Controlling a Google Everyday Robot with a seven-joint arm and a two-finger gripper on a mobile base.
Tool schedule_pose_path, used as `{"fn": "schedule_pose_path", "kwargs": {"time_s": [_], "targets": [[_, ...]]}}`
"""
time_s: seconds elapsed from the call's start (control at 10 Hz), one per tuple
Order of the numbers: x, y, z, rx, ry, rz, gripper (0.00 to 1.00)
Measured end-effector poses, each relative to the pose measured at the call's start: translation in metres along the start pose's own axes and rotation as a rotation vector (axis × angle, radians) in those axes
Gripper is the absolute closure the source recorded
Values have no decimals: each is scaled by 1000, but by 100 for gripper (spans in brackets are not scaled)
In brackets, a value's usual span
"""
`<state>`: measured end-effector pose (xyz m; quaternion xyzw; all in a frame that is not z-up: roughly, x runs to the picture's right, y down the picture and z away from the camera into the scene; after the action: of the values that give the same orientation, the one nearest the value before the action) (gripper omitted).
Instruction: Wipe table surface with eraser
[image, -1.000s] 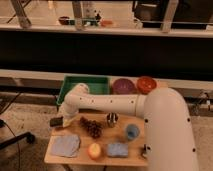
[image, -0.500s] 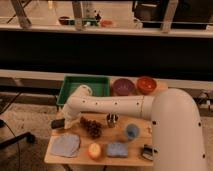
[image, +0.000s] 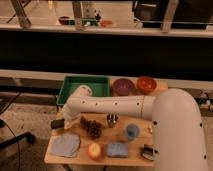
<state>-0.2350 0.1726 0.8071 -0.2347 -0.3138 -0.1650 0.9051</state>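
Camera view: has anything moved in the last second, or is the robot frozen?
Hardly. The arm's bulky white section shifted slightly right. The gripper stayed at the left edge of the table surface, by the eraser; the other objects kept their places.

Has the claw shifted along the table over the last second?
No. The claw is at the table's left edge by the eraser, as far left of the bunch of grapes and below the green bin's left corner as before.
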Motion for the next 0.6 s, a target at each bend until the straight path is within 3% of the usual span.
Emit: {"fn": "schedule_pose_path", "kwargs": {"time_s": [0.6], "targets": [[0,0,0,0,0,0,30]]}}
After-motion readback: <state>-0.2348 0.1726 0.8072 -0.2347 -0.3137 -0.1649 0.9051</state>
